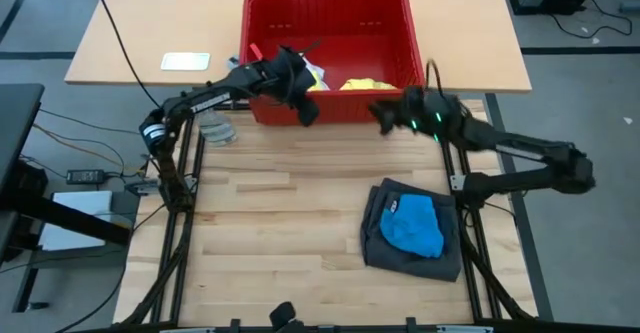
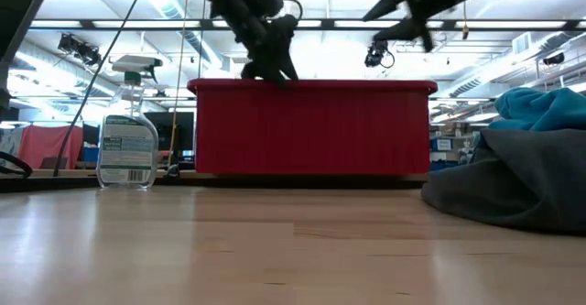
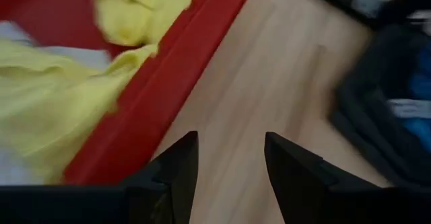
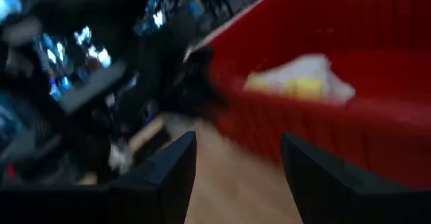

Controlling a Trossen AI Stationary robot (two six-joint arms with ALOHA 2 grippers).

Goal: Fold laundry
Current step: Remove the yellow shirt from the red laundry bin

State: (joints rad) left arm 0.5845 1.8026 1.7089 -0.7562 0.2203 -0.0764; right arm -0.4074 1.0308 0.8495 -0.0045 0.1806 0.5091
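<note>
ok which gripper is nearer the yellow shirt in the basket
Left. The left gripper hangs at the red basket's front wall, beside the yellow shirt. The right gripper is outside the basket, in front of that wall.

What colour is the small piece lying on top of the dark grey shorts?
Bright blue, on the dark grey shorts; clearest in the high view.

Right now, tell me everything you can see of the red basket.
The red basket is a rectangular plastic tub with slotted walls, standing upright at the table's far edge. A yellow garment and something white lie inside. The left gripper hangs open over its front rim; the right gripper is open beside the front wall. Neither visibly touches it.
</note>
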